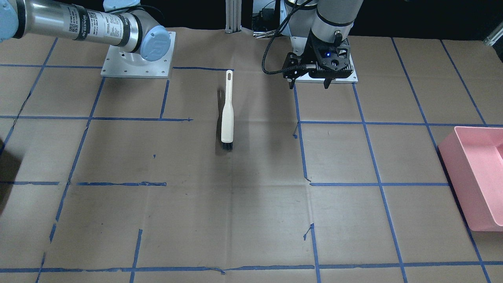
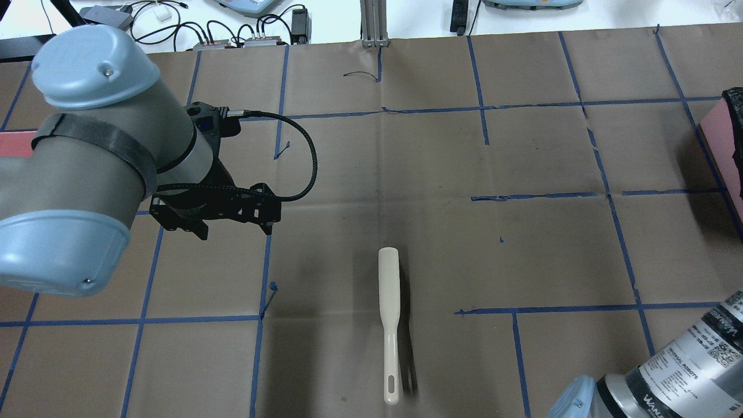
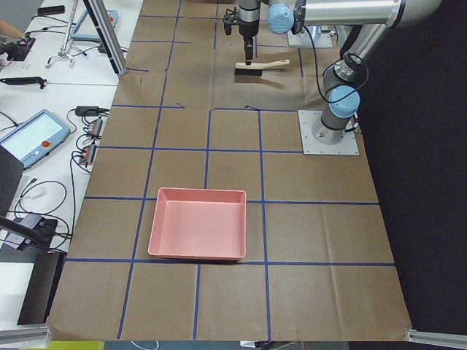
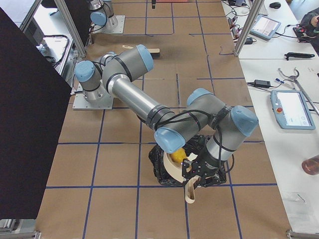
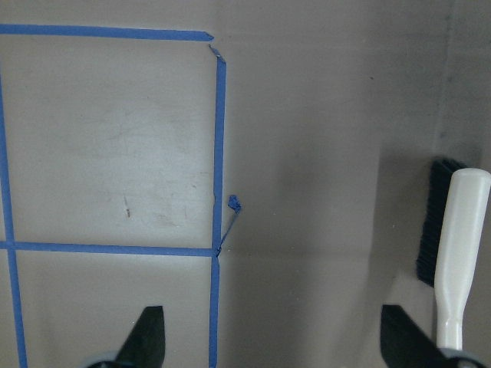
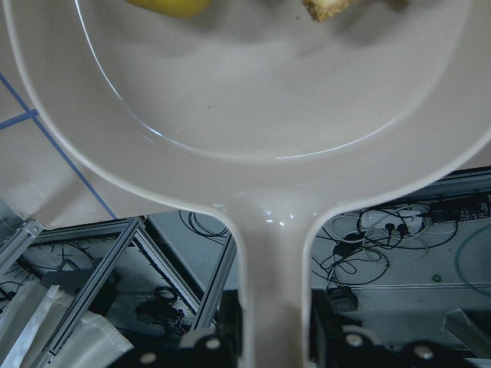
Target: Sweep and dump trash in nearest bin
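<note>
My right gripper [image 6: 272, 337] is shut on the handle of a cream dustpan [image 6: 261, 92]. In the pan lie the trash pieces: a yellow lump [image 6: 173, 6] and a crusted bread piece [image 6: 326, 8], both cut off by the frame's top edge. In the exterior right view the dustpan [image 4: 174, 172] hangs tilted over a black bin [image 4: 162, 174], with the yellow lump [image 4: 177, 157] inside it. My left gripper [image 1: 308, 84] hovers open and empty above the table, just to the side of a cream brush [image 1: 227, 114] with black bristles that lies flat.
A pink bin [image 1: 477, 177] stands at the table's end on my left side, also seen as the pink bin [image 3: 197, 222] in the exterior left view. Blue tape lines grid the brown table. Cables and devices [image 2: 232, 29] lie beyond the far edge.
</note>
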Robot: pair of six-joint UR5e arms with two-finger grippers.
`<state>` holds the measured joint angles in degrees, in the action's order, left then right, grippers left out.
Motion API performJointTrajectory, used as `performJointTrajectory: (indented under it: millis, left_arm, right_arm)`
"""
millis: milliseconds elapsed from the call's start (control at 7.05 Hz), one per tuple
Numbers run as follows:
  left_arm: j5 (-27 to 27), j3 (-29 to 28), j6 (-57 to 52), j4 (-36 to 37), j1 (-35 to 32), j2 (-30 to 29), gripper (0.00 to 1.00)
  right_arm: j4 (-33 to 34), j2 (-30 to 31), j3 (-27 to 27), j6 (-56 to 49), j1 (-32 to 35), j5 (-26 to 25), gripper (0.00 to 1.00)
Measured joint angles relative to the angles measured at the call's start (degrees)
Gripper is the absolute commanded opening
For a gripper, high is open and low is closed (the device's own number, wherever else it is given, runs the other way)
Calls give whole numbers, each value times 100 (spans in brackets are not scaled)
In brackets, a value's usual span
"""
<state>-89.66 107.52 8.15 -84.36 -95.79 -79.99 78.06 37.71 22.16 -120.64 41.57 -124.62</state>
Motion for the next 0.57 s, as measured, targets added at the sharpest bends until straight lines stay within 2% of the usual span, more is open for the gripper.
performJointTrajectory:
  millis: [567]
  left_arm:
    - [8, -25, -10, 209, 16, -58, 100]
  right_arm:
    - [-472, 88, -25, 492, 27, -140, 12]
